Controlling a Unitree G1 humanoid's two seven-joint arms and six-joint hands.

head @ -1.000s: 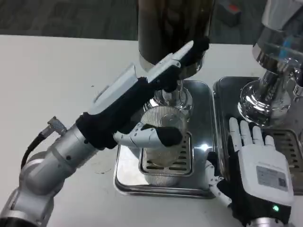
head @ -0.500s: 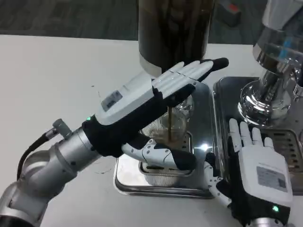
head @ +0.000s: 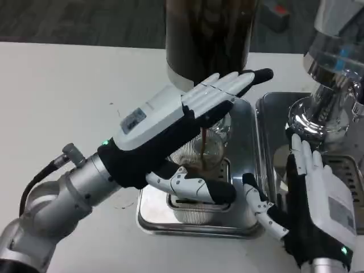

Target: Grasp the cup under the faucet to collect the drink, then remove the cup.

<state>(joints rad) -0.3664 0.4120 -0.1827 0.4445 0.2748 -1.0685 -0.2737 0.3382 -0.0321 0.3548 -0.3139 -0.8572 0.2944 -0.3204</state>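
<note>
A clear ribbed cup (head: 212,149) stands on the grate of a silver drip tray (head: 243,145), under the tap of a dark drink dispenser (head: 207,34). A brown stream runs into the cup, which holds some dark drink. My left hand (head: 170,122) stretches flat over the cup with its fingers (head: 227,88) at the tap. Its thumb (head: 199,189) lies in front of the cup's base. The tap itself is hidden under the hand. My right hand (head: 321,207) is open beside the tray's right edge, fingers spread, thumb (head: 261,207) pointing toward the tray.
A second, shiny steel dispenser (head: 327,85) stands on its own tray (head: 273,122) at the right, just beyond my right hand. Bare white table (head: 68,96) lies to the left of the trays.
The drink has started flowing and now collects in the cup. My right hand has turned in place, with its thumb now out toward the tray. The left hand has flattened over the tap.
</note>
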